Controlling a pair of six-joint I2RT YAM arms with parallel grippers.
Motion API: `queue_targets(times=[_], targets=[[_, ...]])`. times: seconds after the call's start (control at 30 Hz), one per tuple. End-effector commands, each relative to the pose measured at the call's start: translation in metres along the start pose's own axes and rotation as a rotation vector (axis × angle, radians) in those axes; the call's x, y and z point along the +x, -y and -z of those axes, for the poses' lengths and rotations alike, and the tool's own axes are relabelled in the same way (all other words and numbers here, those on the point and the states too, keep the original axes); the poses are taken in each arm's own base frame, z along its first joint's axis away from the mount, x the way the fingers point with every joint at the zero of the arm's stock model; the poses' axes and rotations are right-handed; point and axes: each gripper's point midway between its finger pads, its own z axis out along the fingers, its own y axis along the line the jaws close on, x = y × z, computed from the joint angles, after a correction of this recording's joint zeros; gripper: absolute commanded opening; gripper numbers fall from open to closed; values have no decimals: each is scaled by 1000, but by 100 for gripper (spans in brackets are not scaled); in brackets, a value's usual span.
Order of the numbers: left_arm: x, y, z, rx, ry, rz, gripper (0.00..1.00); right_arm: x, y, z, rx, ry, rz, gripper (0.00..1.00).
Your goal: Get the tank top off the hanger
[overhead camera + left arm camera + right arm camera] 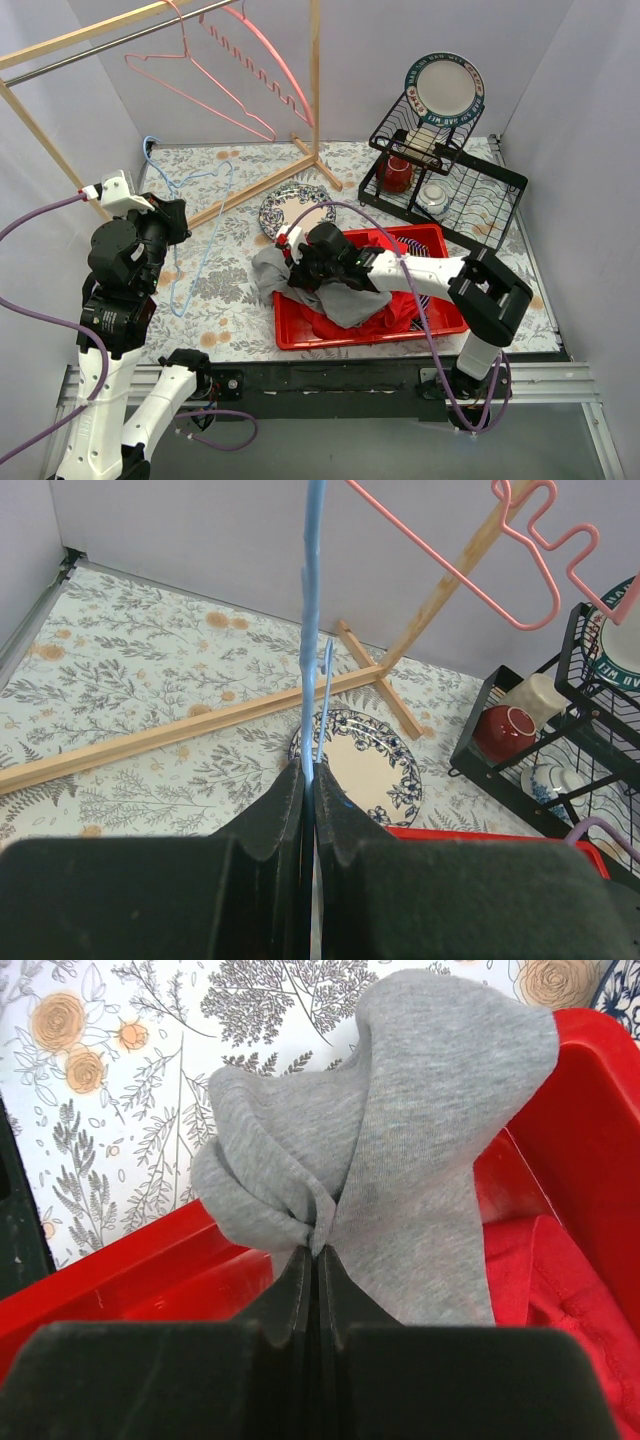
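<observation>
The grey tank top (345, 300) lies bunched over the left end of a red tray (440, 322), partly draped over its rim. My right gripper (292, 262) is shut on a fold of the tank top (420, 1140), pinching the cloth at its fingertips (318, 1250) just above the tray wall (120, 1280). The blue wire hanger (148, 148) hangs bare above the floral table to the left, apart from the tank top. My left gripper (180, 215) is shut on the hanger's wire (312, 630), which runs up from between its closed jaws (308, 775).
Red cloth (560, 1280) lies in the tray under the tank top. A patterned plate (295, 210) sits behind the tray. A wooden rack (315, 90) holds two pink hangers (200, 80). A black dish rack (450, 180) with a red mug (397, 173) stands back right.
</observation>
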Motion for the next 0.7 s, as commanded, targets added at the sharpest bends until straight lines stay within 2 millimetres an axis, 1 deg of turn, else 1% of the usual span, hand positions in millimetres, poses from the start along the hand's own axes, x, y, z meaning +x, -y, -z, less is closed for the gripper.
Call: queue_targets(times=[0.0,0.07,0.1,0.17,0.2,0.23,0.27,0.3,0.33,0.37,0.4,0.43,0.5,0.53,0.67], targets=[[-12,1,3,-4,38,-2,0,-45,-9,33,4,130,38,1],[-12,-1,2,-16,41,-6,0,-47,-2,46,60,132,27,1],[-13,-1,2,-17,43,-9,0,-47,-4,60,72,121,23,1],[-15,-2,2,-21,46,-15,0,-41,-2,74,110,88,13,1],[-14,-3,0,-28,44,-17,0,-33,-4,88,122,49,1,1],[-15,-2,0,-26,45,-20,0,-28,2,95,164,29,-5,1],[-15,-2,-1,-27,42,-21,0,-23,2,102,184,13,-41,1],[-16,-2,-1,-30,44,-20,0,-16,1,112,199,-3,-52,1],[-17,-2,-3,-30,48,-20,0,0,3,119,224,-52,-67,1],[-18,-2,-3,-31,50,-19,0,8,8,125,264,-69,-81,1],[-18,-2,-3,-36,50,-20,0,11,10,133,289,-62,-86,1],[-20,-4,-5,-48,56,-22,0,34,18,137,343,-111,-100,1],[-22,-7,-7,-69,62,-33,0,49,23,143,391,-128,-121,1],[-25,-10,-9,-89,69,-34,0,66,26,142,406,-157,-129,1],[-38,-11,-18,-120,105,-34,0,84,19,122,349,-139,-169,1]])
